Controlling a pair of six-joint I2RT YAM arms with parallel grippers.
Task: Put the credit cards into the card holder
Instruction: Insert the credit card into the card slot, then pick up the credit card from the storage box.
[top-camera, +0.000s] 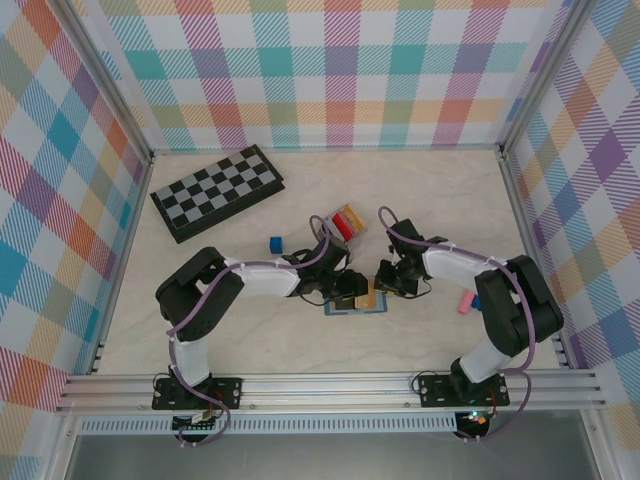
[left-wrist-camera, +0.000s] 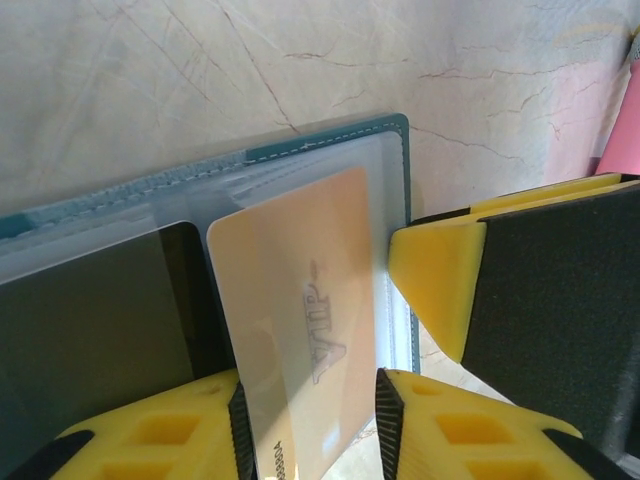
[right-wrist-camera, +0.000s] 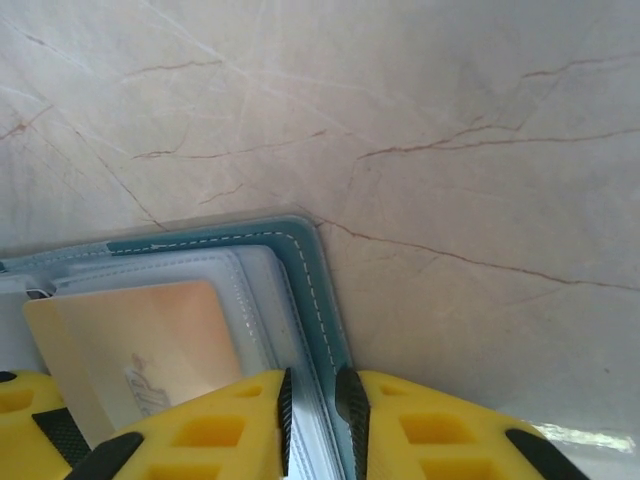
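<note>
Both arms reach in to the middle of the tabletop (top-camera: 430, 190). The left hand (left-wrist-camera: 310, 410) points down with its jaws apart, and a tan card (left-wrist-camera: 300, 330) marked VIP lies in the gap. It is part-way into a clear sleeve of the teal-edged card wallet (left-wrist-camera: 330, 140), beside a black card (left-wrist-camera: 100, 320) already sleeved.

The right hand (right-wrist-camera: 315, 400) has its jaws nearly together on the wallet's stitched edge.

A pink cylinder (top-camera: 465, 302) lies to the right. A grey rack (top-camera: 347, 222) holding red and yellow cards, a blue cube (top-camera: 276, 243) and a chessboard (top-camera: 218, 192) sit beyond.
</note>
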